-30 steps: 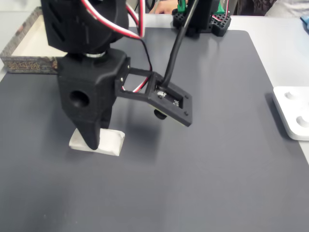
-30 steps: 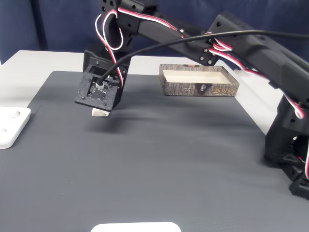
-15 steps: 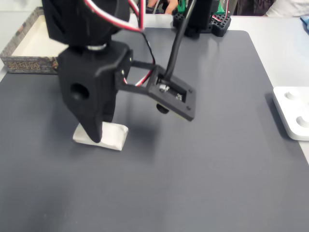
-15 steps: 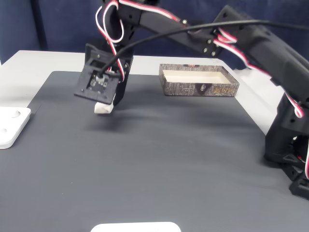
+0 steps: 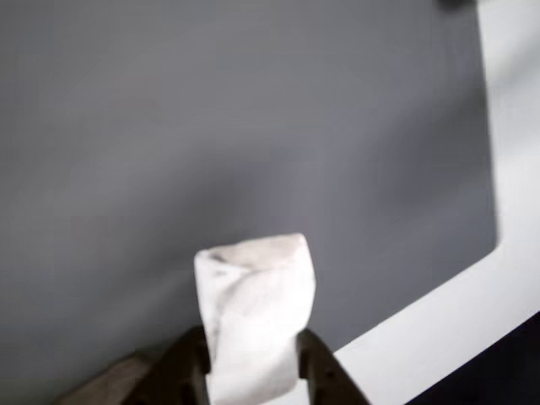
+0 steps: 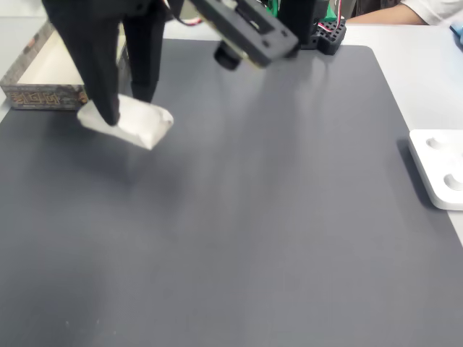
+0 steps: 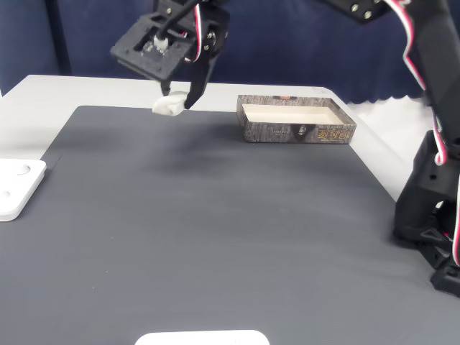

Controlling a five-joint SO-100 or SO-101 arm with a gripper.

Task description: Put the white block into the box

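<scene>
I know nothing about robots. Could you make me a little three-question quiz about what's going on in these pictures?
1. True or false: the white block rests on the dark mat.
2. What is the gripper holding?
3. In a fixed view, the box lies: A) to the gripper's right, B) to its left, C) directly under it.

Key
1. False: it hangs above the mat, clamped between the fingers.
2. The white block.
3. A.
</scene>
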